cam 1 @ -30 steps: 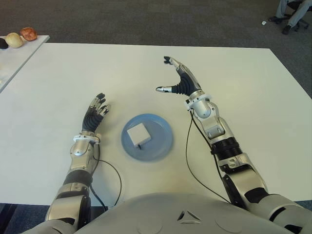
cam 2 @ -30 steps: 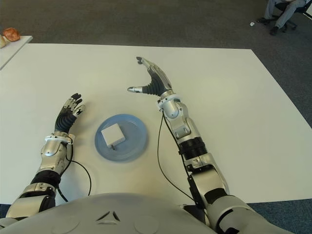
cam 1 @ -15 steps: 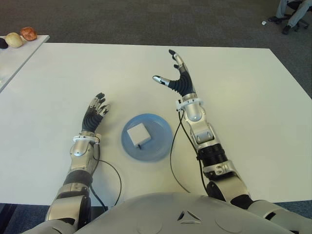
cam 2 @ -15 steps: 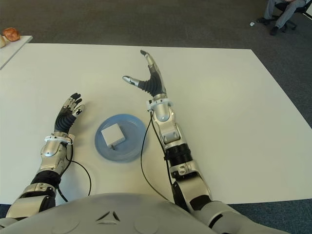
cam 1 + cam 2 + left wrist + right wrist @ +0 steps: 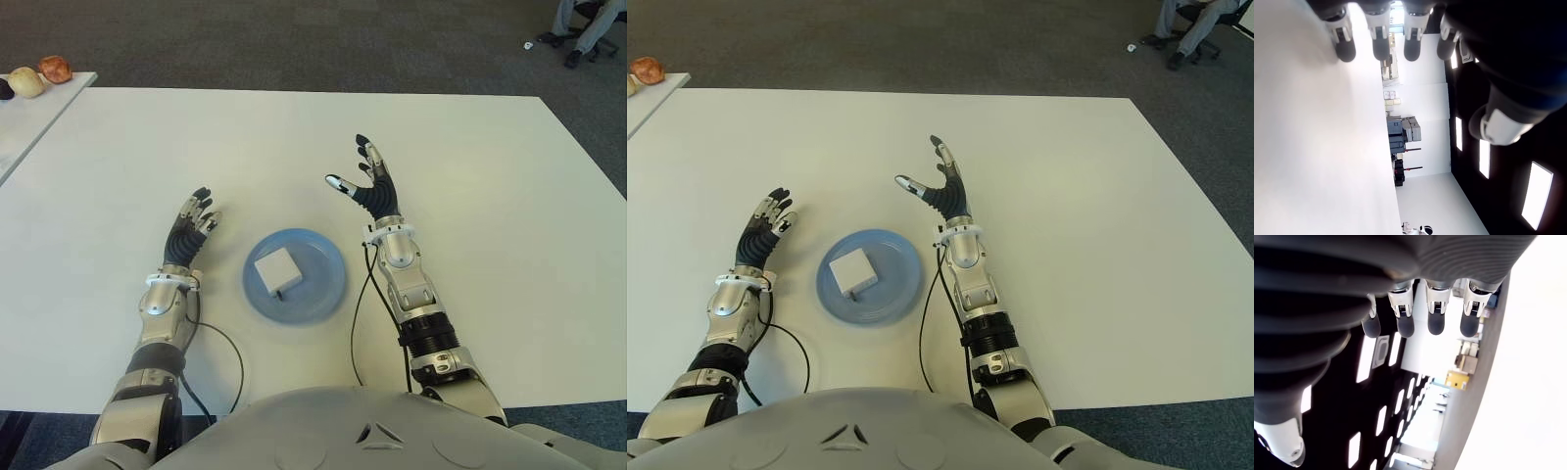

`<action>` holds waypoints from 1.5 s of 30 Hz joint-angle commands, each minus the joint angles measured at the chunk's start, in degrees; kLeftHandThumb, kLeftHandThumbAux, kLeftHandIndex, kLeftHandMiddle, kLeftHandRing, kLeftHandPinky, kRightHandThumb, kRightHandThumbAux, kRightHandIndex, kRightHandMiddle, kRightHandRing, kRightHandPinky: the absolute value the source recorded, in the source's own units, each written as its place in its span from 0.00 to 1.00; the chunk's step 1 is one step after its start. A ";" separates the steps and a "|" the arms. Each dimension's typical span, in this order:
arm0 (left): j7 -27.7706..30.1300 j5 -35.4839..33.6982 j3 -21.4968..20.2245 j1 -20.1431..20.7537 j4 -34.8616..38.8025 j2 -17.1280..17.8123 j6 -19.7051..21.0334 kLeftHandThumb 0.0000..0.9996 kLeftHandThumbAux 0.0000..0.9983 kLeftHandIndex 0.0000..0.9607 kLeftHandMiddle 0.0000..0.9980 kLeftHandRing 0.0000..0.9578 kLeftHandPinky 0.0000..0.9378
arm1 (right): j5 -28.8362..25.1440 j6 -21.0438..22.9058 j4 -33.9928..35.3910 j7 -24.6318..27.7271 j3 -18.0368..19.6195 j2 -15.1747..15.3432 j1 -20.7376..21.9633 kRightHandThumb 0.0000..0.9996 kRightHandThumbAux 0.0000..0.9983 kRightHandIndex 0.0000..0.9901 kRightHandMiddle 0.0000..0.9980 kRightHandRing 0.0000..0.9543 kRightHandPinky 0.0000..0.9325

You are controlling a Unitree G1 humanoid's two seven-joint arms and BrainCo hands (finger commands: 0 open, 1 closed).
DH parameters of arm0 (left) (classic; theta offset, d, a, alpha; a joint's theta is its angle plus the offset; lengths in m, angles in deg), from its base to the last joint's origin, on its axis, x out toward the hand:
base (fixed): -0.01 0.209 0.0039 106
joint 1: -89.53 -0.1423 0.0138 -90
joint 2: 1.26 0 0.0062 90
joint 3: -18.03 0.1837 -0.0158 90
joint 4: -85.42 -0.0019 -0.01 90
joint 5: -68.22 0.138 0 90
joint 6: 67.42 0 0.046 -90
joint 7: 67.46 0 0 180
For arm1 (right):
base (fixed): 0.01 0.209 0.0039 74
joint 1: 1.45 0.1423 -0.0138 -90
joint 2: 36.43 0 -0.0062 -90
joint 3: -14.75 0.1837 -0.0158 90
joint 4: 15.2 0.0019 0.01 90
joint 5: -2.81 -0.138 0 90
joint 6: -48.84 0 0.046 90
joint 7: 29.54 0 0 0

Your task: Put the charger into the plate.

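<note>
Our two eye views look forward and down from the head onto the white counter (image 5: 470, 127), from viewpoints set slightly apart; both share the blue plate (image 5: 323, 294), both arms and the far carpet. Our left wrist view sits close behind the left hand (image 5: 1400, 39), facing along its fingers over the counter. Our right wrist view looks likewise past the right hand (image 5: 1420, 308).

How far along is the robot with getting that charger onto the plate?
It looks done: the white charger lies in the blue plate. Nothing is in hand; the right robot hand is open beyond the plate's right side, the left robot hand open to its left. Nothing visible remains.
</note>
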 commanded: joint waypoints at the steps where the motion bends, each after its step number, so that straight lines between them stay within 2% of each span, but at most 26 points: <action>1: 0.77 0.38 0.89 -4.17 -4.15 -2.23 4.09 0.00 0.59 0.03 0.08 0.06 0.06 | -1.53 0.31 -0.73 1.00 -0.40 -0.77 -1.47 0.00 0.63 0.00 0.00 0.00 0.01; 7: 1.22 0.11 0.68 -4.23 -4.18 -1.91 3.77 0.00 0.58 0.03 0.08 0.06 0.06 | -2.47 1.12 -0.64 1.19 -0.33 -1.24 -2.61 0.00 0.64 0.00 0.00 0.00 0.01; 15: 1.45 0.36 0.80 -4.29 -4.61 -1.64 2.97 0.00 0.58 0.03 0.08 0.06 0.06 | -3.94 -0.18 -3.39 0.94 0.29 -1.25 -2.70 0.00 0.67 0.00 0.00 0.00 0.00; 25: 1.73 0.21 0.71 -4.48 -4.30 -1.61 2.44 0.00 0.57 0.04 0.07 0.06 0.07 | -4.28 -4.57 -9.97 0.20 1.68 -0.17 -1.53 0.01 0.68 0.00 0.00 0.00 0.00; 39: 1.59 0.11 0.71 -5.62 -2.65 -1.48 2.56 0.00 0.56 0.04 0.07 0.06 0.07 | -5.71 -9.50 -15.65 1.37 4.04 0.93 -0.77 0.03 0.75 0.00 0.01 0.00 0.00; 45: 2.64 -0.21 0.78 -5.80 -2.53 -1.14 2.87 0.00 0.55 0.03 0.07 0.06 0.07 | -6.92 -12.61 -21.56 2.15 5.34 1.55 0.74 0.04 0.75 0.00 0.02 0.00 0.00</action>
